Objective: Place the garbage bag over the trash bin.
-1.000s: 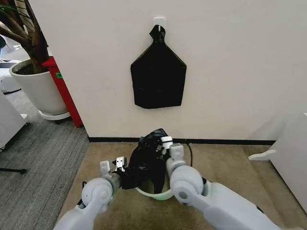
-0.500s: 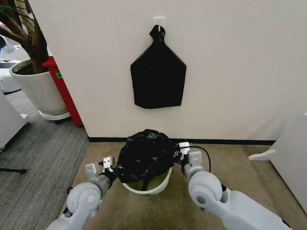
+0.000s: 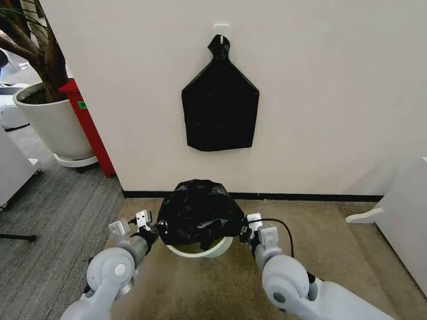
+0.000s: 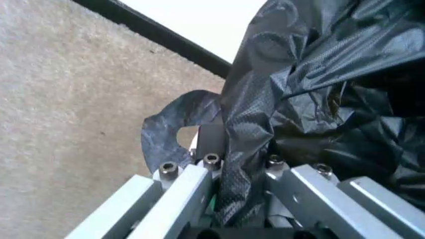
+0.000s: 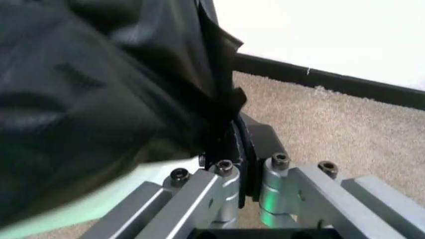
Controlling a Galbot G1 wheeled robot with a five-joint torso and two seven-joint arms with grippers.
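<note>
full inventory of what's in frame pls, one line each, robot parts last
garbage bag: 1, glossy black, stretched over the bin between both claws
trash bin: 1, cream-white, on the carpet by the wall
black sheaf: 1, black, knotted top, hanging from a wall hook
planter: 1, white, with a tree, far left
red panel: 1, red, beside the planter
left claw: 1, grey, shut on the bag's left edge
right claw: 1, grey, shut on the bag's right edge

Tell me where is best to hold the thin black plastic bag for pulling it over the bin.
Probably the rim film, from both sides. The glossy black plastic garbage bag balloons over the round cream-white plastic trash bin; left gripper and right gripper each pinch an edge fold, stretching the mouth.
</note>
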